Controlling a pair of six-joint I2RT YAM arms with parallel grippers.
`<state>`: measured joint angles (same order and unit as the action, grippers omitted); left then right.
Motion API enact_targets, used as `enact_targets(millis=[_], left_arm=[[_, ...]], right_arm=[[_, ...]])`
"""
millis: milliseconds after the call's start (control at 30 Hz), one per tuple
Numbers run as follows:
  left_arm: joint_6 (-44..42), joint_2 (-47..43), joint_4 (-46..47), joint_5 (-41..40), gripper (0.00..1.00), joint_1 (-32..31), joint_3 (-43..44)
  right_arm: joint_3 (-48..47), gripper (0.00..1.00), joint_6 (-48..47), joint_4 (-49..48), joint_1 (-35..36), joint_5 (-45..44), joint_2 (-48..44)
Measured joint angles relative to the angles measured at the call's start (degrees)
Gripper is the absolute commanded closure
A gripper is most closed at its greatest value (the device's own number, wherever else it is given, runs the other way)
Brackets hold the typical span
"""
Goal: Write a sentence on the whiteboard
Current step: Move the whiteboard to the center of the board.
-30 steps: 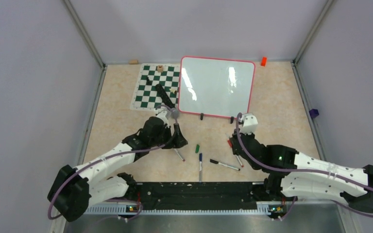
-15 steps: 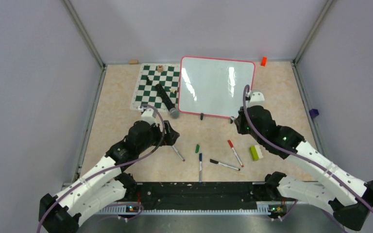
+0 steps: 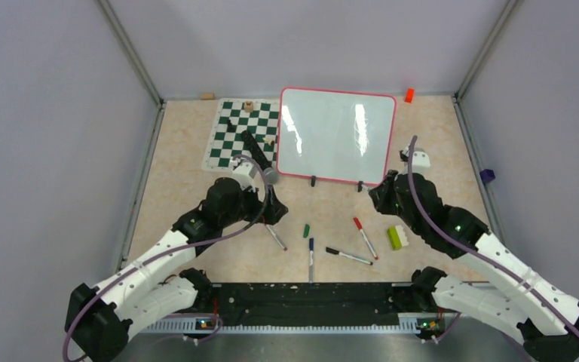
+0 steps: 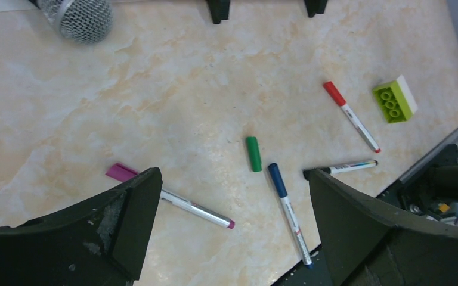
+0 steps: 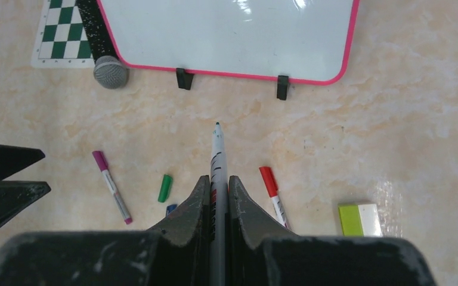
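Beige marbled table (image 3: 177, 151); whiteboard (image 3: 337, 136) glossy, blank, pink-framed, rounded corners.

Glossy white, pink-framed whiteboard (image 5: 232, 36): top cut off, right wrist view; blue-capped marker (image 5: 171, 209) sits mostly hidden behind right gripper (image 5: 218, 177); silver mesh-headed microphone (image 4: 77, 18) loses its handle at left wrist view's edge.
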<state>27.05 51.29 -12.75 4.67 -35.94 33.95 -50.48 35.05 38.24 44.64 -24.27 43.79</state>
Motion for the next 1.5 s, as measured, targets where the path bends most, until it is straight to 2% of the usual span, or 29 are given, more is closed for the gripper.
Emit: enact_targets(millis=[133,300,467,667,900,1167,1500], left_arm=[[1.33,-0.37,1.42,4.13,0.01,0.00,0.00],[1.44,-2.60,0.98,8.20,0.01,0.02,0.26],[1.18,-2.62,-4.46,11.98,0.01,0.02,4.15],[1.20,-3.13,-5.46,12.15,0.01,0.02,5.70],[1.86,-1.60,-4.57,12.00,0.01,0.24,5.31],[5.64,-2.05,4.81,11.93,0.01,0.55,-2.38],[6.54,-2.08,15.02,7.34,0.01,0.66,-7.28]], right_arm=[[1.01,1.00,3.48,-0.13,-0.04,-1.73,1.57],[0.94,1.00,5.09,-1.70,-0.09,-1.90,8.79],[0.87,1.00,6.21,-4.22,-0.09,1.51,15.32],[-1.79,1.00,7.21,-4.81,-0.09,5.07,18.53],[-3.19,1.00,7.17,-5.29,-0.09,3.52,16.02],[-3.19,1.00,7.21,-5.46,-0.09,0.07,11.69],[-4.68,1.00,7.34,-4.74,-0.09,-1.57,7.15]])
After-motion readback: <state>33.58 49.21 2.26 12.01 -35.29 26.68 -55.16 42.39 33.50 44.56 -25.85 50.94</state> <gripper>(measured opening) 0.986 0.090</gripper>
